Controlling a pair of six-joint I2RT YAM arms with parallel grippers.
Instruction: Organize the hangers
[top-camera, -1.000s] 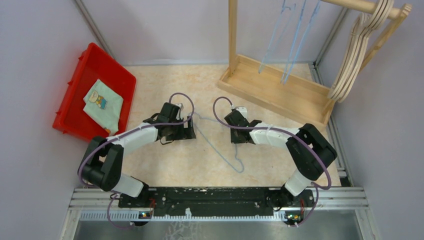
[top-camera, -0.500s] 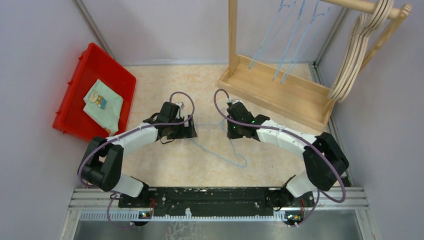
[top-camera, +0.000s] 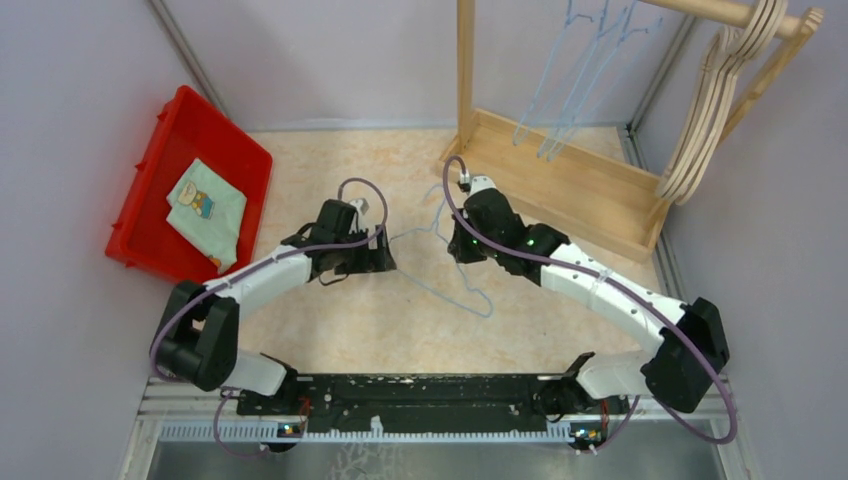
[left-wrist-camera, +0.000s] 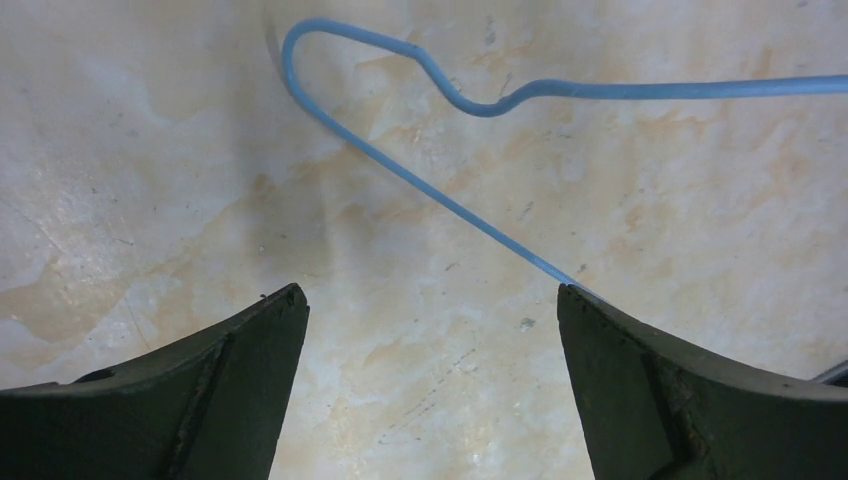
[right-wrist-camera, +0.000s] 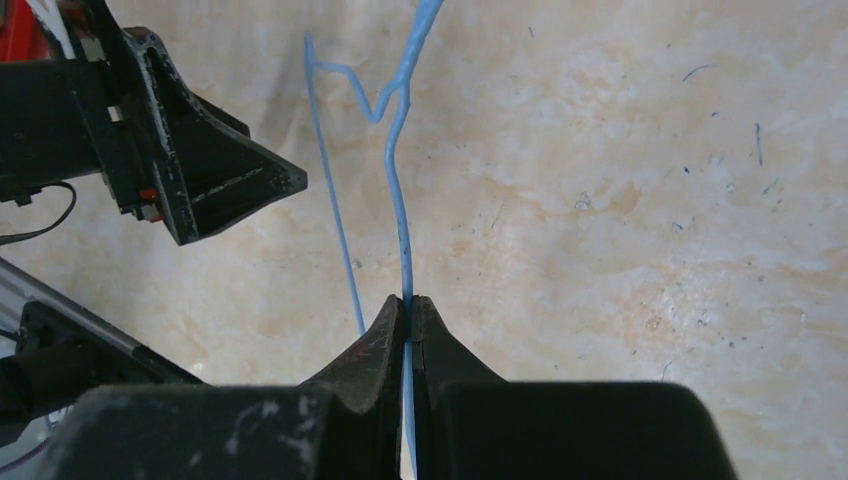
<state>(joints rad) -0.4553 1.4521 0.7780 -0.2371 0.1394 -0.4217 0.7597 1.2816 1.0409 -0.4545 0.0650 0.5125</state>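
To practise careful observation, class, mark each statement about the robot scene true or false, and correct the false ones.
1. The right hand is shut on a light-blue wire hanger. True.
2. The left hand is clamped on that same hanger. False: its jaws stand wide open and grip nothing, and the wire only runs across the table in front of them.
3. The red bin has a cloth lying in it. True.
4. The wooden hangers lie flat on the table. False: they hang from the rod of the rack at the far right.
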